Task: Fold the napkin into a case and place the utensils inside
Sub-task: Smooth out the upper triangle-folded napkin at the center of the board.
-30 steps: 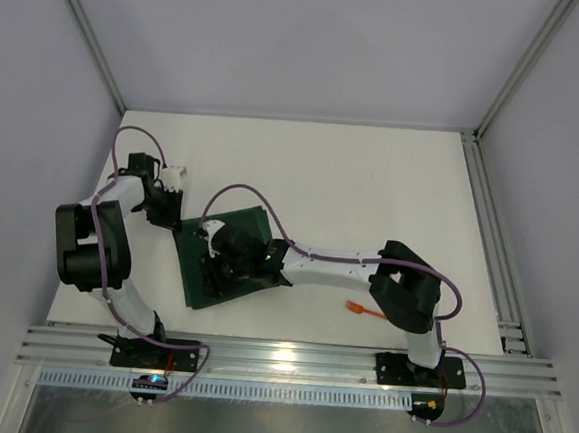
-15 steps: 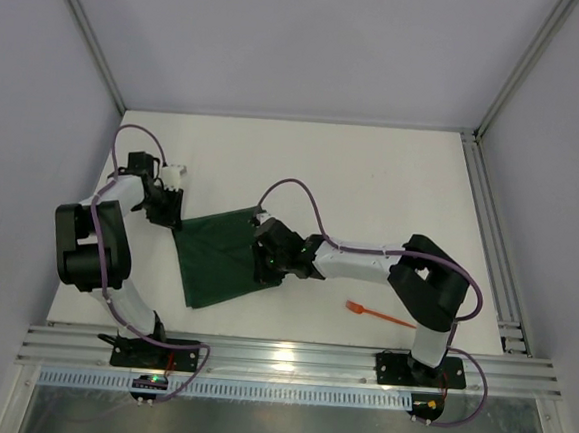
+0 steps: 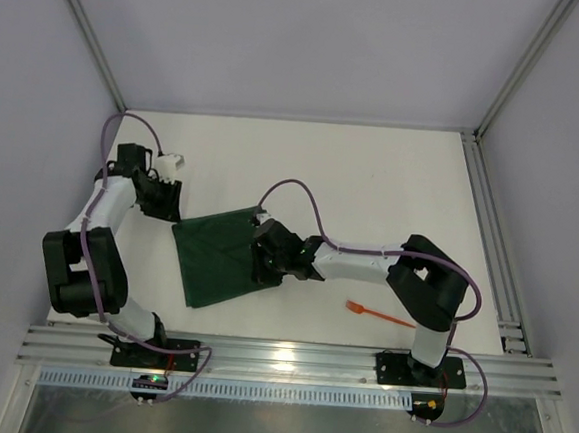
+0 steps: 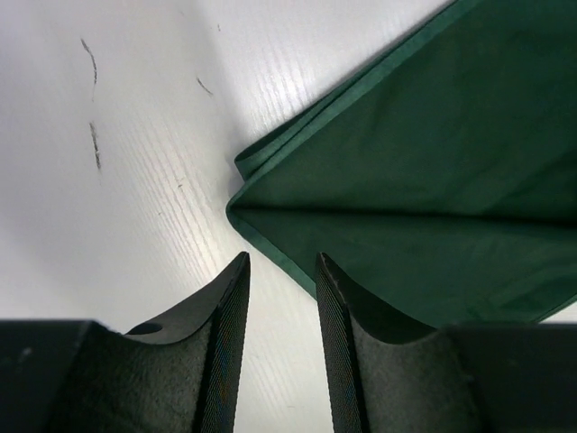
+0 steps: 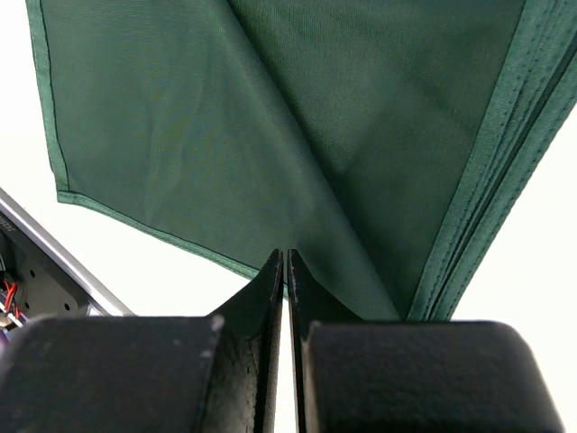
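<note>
Top external view first: the napkin (image 3: 216, 261) lies on the table (image 3: 373, 173), just in front of my left arm. It is a lopsided dark green patch, with one side folded over on itself. It is not a case yet. I think I am partway through the folding, and there are more folds to make.

One orange fork (image 3: 377, 314) lies on the bare table off to the right, well apart from the cloth. I cannot see the other utensil at all. Nothing has gone inside the cloth, so that whole part is left to do.

My right gripper (image 5: 285, 260) is squeezed tight. A ridge of cloth runs right into its tips, so I think it is pinching the napkin near the right edge.

My left gripper (image 4: 281, 263) has its two fingers spread apart with nothing between them. It sits just beside the far-left corner of the napkin and does not touch it.

A second ago my right gripper was over the middle of the cloth, and the cloth looked like a neat tilted square. Then the gripper moved to the right edge and the shape got pulled crooked. My left arm has lifted and swung back a little since half a second ago. The fork was partly hidden under my right arm and now shows fully.
</note>
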You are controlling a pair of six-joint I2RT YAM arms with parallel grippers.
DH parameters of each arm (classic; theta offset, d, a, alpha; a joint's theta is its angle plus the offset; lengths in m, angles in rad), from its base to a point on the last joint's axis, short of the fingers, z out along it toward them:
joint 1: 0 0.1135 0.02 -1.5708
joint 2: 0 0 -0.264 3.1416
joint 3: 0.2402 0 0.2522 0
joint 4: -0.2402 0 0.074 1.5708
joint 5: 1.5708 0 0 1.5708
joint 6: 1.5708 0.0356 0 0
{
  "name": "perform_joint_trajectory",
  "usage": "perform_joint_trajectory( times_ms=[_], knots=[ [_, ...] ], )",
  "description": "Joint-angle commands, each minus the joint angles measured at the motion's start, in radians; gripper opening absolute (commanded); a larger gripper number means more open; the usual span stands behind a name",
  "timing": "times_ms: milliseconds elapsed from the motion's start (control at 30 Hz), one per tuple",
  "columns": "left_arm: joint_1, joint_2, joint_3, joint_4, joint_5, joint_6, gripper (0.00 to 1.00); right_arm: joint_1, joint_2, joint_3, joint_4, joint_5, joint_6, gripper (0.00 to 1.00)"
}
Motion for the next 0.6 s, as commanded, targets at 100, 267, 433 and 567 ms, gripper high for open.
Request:
perform_joint_trajectory(
  times_ms=[100,267,433,567],
  knots=[
    [-0.01,-0.091,0.016,-0.128,0.078,0.078,0.38,0.003,0.044,0.016,0.04,-0.012,0.04,0.06],
    [-0.085,-0.121,-0.085,-0.203,0.057,0.156,0.37,0.003,0.063,0.021,0.048,-0.018,0.054,0.06],
    [-0.205,-0.154,-0.189,-0.212,-0.026,0.199,0.37,0.003,0.051,0.023,0.052,-0.019,0.063,0.06],
    [-0.234,-0.147,-0.234,-0.172,-0.078,0.201,0.36,0.002,0.017,0.027,0.045,-0.015,0.063,0.06]
  ],
)
